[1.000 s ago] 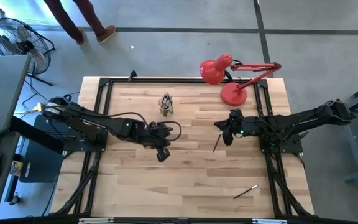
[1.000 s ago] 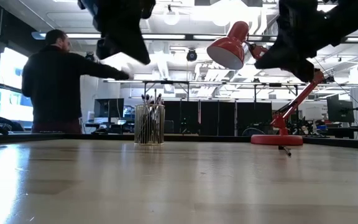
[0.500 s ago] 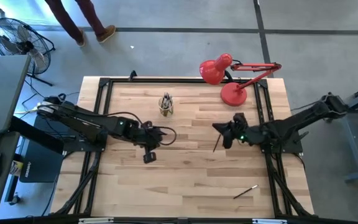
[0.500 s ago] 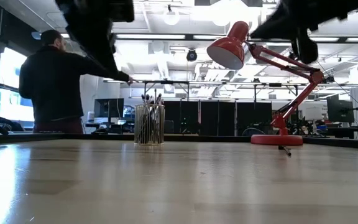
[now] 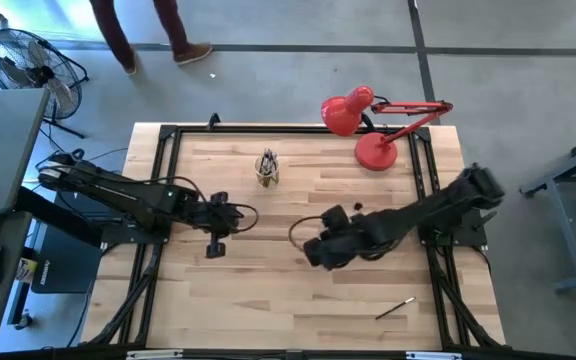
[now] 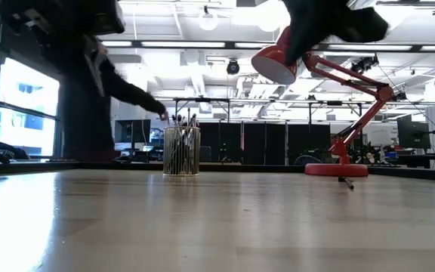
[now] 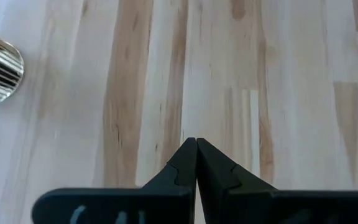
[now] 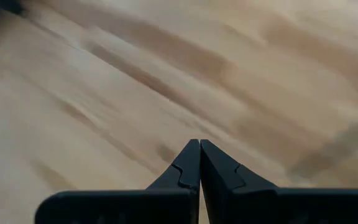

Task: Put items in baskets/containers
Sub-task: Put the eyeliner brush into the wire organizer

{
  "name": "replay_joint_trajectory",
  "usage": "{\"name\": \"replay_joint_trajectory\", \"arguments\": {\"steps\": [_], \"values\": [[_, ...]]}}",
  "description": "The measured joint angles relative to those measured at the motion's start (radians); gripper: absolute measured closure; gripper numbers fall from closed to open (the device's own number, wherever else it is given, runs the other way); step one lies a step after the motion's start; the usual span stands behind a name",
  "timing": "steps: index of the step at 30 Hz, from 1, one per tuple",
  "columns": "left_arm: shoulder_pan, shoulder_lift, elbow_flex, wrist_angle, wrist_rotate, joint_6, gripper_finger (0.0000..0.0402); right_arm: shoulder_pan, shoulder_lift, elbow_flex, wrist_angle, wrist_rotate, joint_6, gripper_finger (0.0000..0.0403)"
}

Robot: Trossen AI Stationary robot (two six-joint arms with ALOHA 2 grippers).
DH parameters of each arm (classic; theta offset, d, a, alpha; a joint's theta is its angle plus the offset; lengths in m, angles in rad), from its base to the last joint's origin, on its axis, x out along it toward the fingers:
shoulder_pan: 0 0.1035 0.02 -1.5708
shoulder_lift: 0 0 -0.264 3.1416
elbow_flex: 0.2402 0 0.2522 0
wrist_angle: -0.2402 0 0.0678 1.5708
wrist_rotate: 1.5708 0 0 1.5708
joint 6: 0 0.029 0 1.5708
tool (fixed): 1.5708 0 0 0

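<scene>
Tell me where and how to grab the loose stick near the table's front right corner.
Grip the stick at mid-length, coming straight down from above. It lies flat and alone on the table, angled diagonally, so set the fingers across its thin width, turned square to its long axis. The right tool is the nearer one and is shut, so it must open first.

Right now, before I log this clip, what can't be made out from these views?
- High view: the sticks in the cup are too small to count.
- High view: whether a stick lies under the right arm; the arm covers that spot.
- Low view: the person is blurred.
- Right wrist view: the table is smeared by motion.
- Low view: both grippers are cut off at the top edge.
</scene>
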Motion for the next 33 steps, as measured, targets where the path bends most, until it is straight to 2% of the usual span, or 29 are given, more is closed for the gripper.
{"name": "replay_joint_trajectory", "arguments": {"steps": [2,5,10,13,24,28,33], "values": [[0.0,-0.01,-0.009,-0.009,0.021,0.029,0.0401,0.008,0.077,0.09,-0.157,-0.069,0.119,0.0403],[0.0,-0.012,-0.013,-0.027,0.038,0.061,0.0401,0.041,0.151,0.155,-0.266,-0.118,0.298,0.0403],[0.0,-0.012,-0.014,-0.03,0.069,0.107,0.0401,0.112,0.179,0.112,-0.274,-0.237,0.583,0.0402],[0.0,-0.012,-0.014,-0.033,0.072,0.121,0.0401,0.147,0.179,0.063,-0.29,-0.334,0.691,0.0401],[0.0,-0.012,-0.013,-0.03,0.068,0.105,0.0401,0.267,0.166,-0.102,-0.298,-0.592,0.85,0.0345],[0.0,-0.012,-0.013,0.007,0.068,0.08,0.0401,0.307,0.131,-0.146,-0.284,-0.598,0.853,0.0326],[0.0,-0.012,-0.013,0.058,0.045,0.036,0.0401,0.359,0.065,-0.177,-0.282,-0.559,0.77,0.0315]]}}
